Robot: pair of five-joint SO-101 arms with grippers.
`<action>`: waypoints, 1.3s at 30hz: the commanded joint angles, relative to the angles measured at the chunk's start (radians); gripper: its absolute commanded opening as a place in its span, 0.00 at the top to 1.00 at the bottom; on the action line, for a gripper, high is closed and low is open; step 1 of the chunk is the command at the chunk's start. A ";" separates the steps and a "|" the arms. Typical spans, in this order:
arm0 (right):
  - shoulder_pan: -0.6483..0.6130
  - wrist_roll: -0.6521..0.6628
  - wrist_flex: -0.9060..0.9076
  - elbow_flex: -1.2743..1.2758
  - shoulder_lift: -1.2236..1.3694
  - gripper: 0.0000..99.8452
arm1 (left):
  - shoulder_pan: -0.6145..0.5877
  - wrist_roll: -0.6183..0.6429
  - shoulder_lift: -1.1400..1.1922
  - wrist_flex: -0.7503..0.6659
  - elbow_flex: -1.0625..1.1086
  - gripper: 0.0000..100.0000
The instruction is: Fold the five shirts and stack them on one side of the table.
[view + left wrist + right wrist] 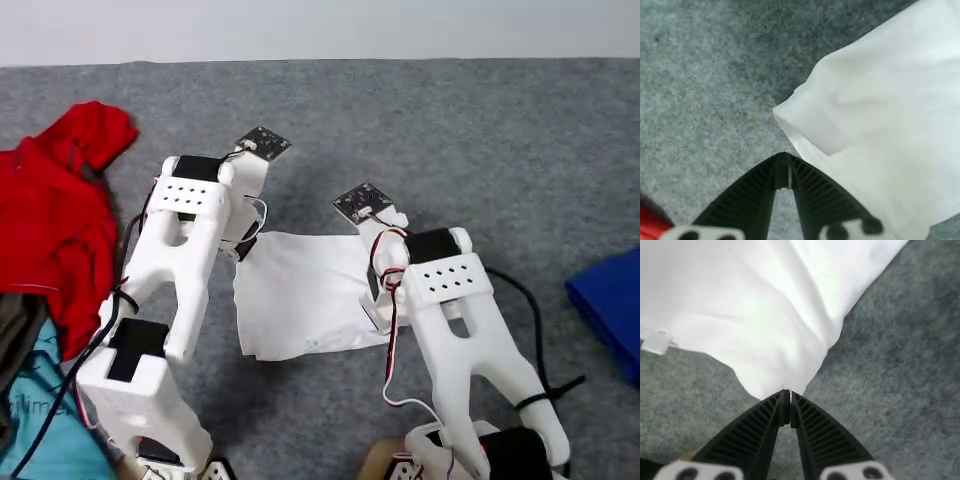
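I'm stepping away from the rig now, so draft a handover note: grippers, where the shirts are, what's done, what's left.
Left gripper: shut, tips at the edge of the flat white cloth shirt; grip unclear.
Right gripper: shut on that shirt's corner.
Crumpled red cloth shirt, grey garment and teal garment heaped at one table side; blue cloth at the opposite edge.
Done: no finished stack seen.
Left: fold white shirt, then the rest, stack.

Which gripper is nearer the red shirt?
Left. The left gripper is between the white shirt and the red shirt; the right gripper is at the white shirt's far side.
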 commanded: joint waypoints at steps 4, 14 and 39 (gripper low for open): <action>0.018 -0.002 0.079 -0.189 -0.031 0.99 | 0.008 -0.015 -0.058 0.034 -0.033 1.00; 0.134 -0.009 -0.297 -0.176 0.151 0.99 | 0.009 -0.015 -0.209 0.144 -0.027 1.00; 0.124 -0.002 -0.499 -0.583 0.736 0.99 | -0.107 -0.017 -0.232 0.199 -0.033 1.00</action>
